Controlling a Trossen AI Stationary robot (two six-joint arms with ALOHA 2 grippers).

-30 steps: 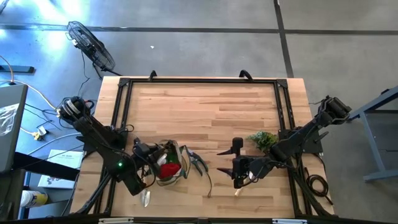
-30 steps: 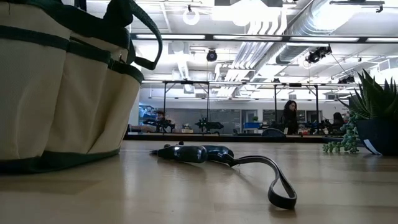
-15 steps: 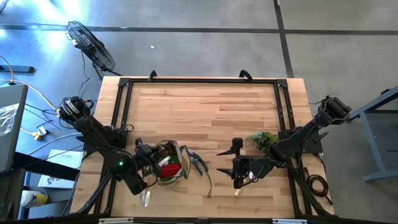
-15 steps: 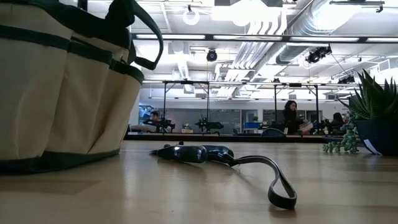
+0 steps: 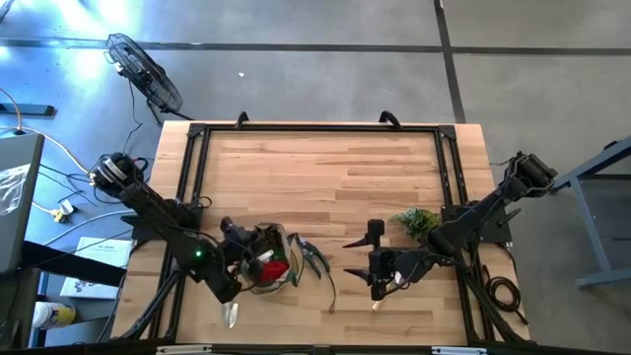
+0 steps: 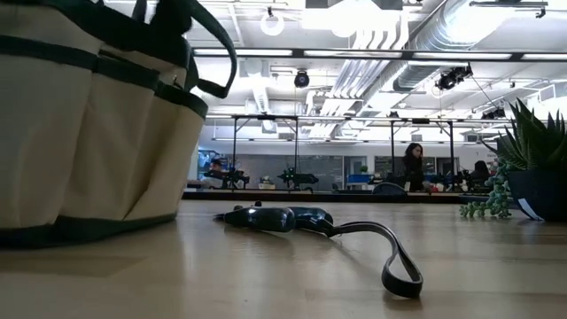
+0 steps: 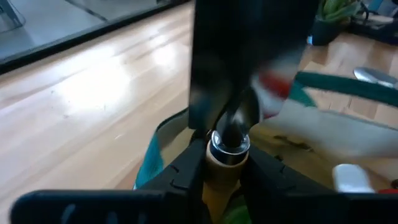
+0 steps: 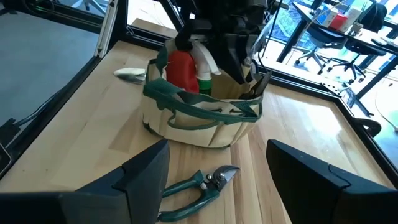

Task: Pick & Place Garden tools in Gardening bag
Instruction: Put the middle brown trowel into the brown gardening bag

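The tan gardening bag (image 5: pixel 273 259) with green trim stands on its base at the table's near left; it also shows in the right wrist view (image 8: pixel 199 118) and the low view (image 6: pixel 89 133). A red item (image 8: pixel 180 70) and a bright green item (image 8: pixel 203 81) stick out of it. My left gripper (image 5: pixel 244 248) is above the bag's left rim, shut on a wooden-handled trowel (image 7: pixel 227 158). Dark-handled pruners (image 5: pixel 314 258) lie flat on the table right of the bag. My right gripper (image 5: pixel 379 278) is open and empty, right of the pruners. My left gripper pinches the trowel's wooden handle (image 7: pixel 225 173) between its two fingers, just behind the metal ferrule (image 7: pixel 229 144). The trowel runs on along the fingers, and its dark blade (image 7: pixel 249 68) points away past the fingertips over the bag's opening. It is lifted clear of the table.
Another trowel (image 5: pixel 230 314) lies on the table near the front edge, left of the bag. A leafy plant sprig (image 5: pixel 416 221) lies at the right. A small pale thing (image 5: pixel 376 302) lies just in front of my right gripper. The table's far half is bare wood.
My left gripper has gone a little toward the table's right edge with the trowel, farther over the bag. The bag's wall has shifted slightly to the right in the low view.
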